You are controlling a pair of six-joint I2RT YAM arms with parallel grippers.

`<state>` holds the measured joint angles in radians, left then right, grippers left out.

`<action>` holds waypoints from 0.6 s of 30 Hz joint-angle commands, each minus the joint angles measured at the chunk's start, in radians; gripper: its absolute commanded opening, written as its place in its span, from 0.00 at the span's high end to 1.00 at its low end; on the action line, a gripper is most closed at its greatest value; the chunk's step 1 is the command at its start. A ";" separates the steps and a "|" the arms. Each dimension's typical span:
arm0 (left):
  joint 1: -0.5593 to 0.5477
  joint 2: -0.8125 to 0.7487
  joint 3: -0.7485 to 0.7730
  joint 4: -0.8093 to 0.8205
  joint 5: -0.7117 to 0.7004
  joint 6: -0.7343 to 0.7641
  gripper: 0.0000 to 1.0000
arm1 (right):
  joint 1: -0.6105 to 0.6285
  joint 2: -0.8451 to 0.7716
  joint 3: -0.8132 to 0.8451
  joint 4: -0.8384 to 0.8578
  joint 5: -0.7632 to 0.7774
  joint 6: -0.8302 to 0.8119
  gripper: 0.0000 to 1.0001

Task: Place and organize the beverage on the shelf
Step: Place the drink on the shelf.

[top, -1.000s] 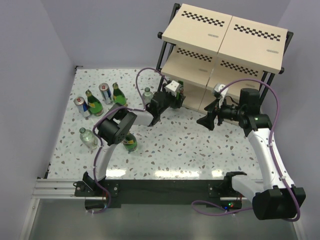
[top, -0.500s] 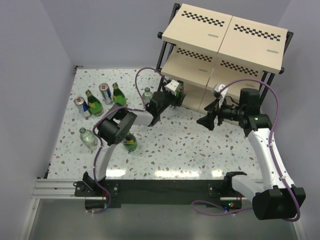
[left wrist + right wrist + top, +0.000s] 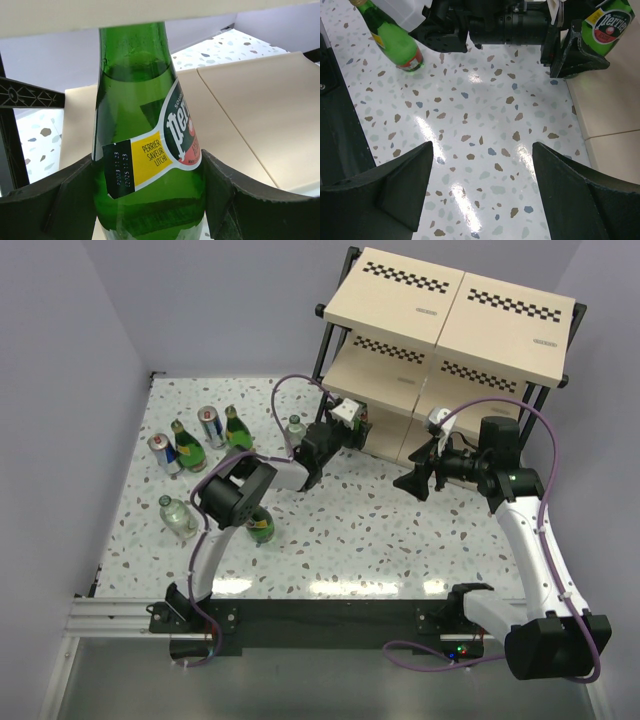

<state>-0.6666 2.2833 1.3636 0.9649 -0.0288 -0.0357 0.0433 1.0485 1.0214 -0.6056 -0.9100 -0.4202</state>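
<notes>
My left gripper is shut on a green bottle with a yellow-red label and holds it upright over the lowest board of the shelf, under the tier above. The same bottle shows in the right wrist view at the board's edge. My right gripper is open and empty above the speckled table, in front of the shelf. On the left of the table stand three green bottles, two clear bottles and two cans.
The shelf's black frame post stands just left of the held bottle. The left arm's elbow hangs over the green bottle near the front. Purple walls close in the table on the left and at the back.
My left gripper has edged a little further towards the shelf with the green bottle. The right arm has not moved.
</notes>
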 commanded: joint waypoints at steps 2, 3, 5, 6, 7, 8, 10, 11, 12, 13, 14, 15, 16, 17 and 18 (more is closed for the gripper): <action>0.012 -0.010 0.075 0.268 -0.045 0.023 1.00 | -0.005 0.008 0.019 0.013 -0.033 -0.009 0.16; 0.012 -0.001 0.077 0.271 -0.049 0.023 1.00 | -0.005 0.010 0.019 0.013 -0.033 -0.009 0.16; 0.012 0.007 0.077 0.285 -0.060 0.022 1.00 | -0.006 0.008 0.019 0.012 -0.032 -0.009 0.16; 0.012 0.016 0.077 0.288 -0.063 0.023 1.00 | -0.005 0.008 0.019 0.013 -0.033 -0.009 0.16; 0.012 0.019 0.078 0.291 -0.065 0.022 1.00 | -0.005 0.008 0.019 0.015 -0.033 -0.009 0.16; 0.012 0.024 0.080 0.300 -0.071 0.026 1.00 | -0.005 0.010 0.019 0.013 -0.033 -0.009 0.16; 0.010 0.034 0.083 0.304 -0.080 0.026 1.00 | -0.005 0.010 0.019 0.012 -0.033 -0.009 0.16; 0.012 0.038 0.084 0.305 -0.089 0.026 1.00 | -0.005 0.008 0.019 0.013 -0.033 -0.009 0.16; 0.010 0.044 0.083 0.305 -0.094 0.026 1.00 | -0.005 0.010 0.019 0.013 -0.033 -0.009 0.16; 0.012 0.047 0.083 0.307 -0.095 0.026 1.00 | -0.006 0.010 0.019 0.013 -0.033 -0.009 0.16; 0.012 0.048 0.081 0.308 -0.100 0.026 1.00 | -0.005 0.008 0.019 0.013 -0.033 -0.009 0.16; 0.012 0.050 0.078 0.308 -0.100 0.026 1.00 | -0.005 0.010 0.019 0.013 -0.033 -0.011 0.16; 0.012 0.050 0.075 0.310 -0.102 0.026 1.00 | -0.005 0.010 0.017 0.013 -0.033 -0.009 0.16; 0.012 0.050 0.066 0.311 -0.105 0.028 1.00 | -0.005 0.010 0.019 0.013 -0.032 -0.009 0.16; 0.012 0.050 0.062 0.311 -0.108 0.030 1.00 | -0.005 0.010 0.019 0.012 -0.033 -0.009 0.16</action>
<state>-0.6659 2.3493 1.3804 1.0657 -0.1024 -0.0322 0.0433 1.0592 1.0214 -0.6056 -0.9112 -0.4202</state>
